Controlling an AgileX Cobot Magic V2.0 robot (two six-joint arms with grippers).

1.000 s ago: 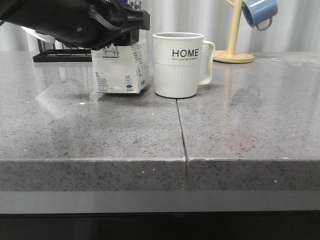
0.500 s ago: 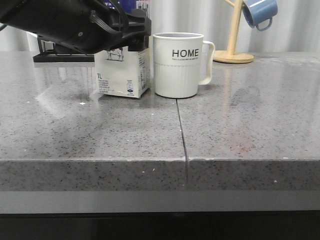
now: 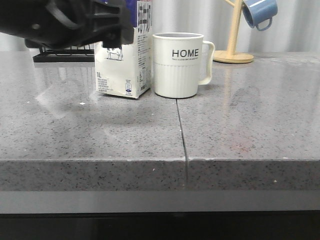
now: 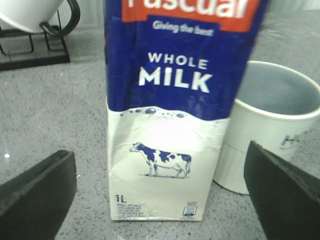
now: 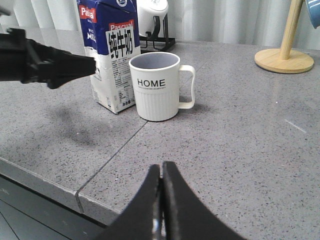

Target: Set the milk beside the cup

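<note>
The milk [image 3: 122, 70], a white carton with a dark blue top, stands upright on the grey counter, just left of the cup [image 3: 177, 65] with a narrow gap between them. The cup is a cream ribbed mug marked "HOME". My left gripper [image 3: 120, 25] is open and hangs in front of the carton, touching nothing. In the left wrist view its fingers [image 4: 37, 192] stand wide on either side of the milk [image 4: 165, 130], with the cup [image 4: 260, 135] beside it. My right gripper [image 5: 161, 170] is shut and empty near the counter's front edge, facing the cup [image 5: 157, 87] and milk [image 5: 112, 65].
A wooden mug tree [image 3: 232, 35] with a blue mug [image 3: 257, 11] stands at the back right. A black rack [image 3: 55, 54] with white mugs is at the back left. A seam [image 3: 181, 130] runs through the counter from the cup to the front edge.
My left gripper has let go of the milk, opened and drawn back from the carton. The milk was set down and now stands free beside the cup.
</note>
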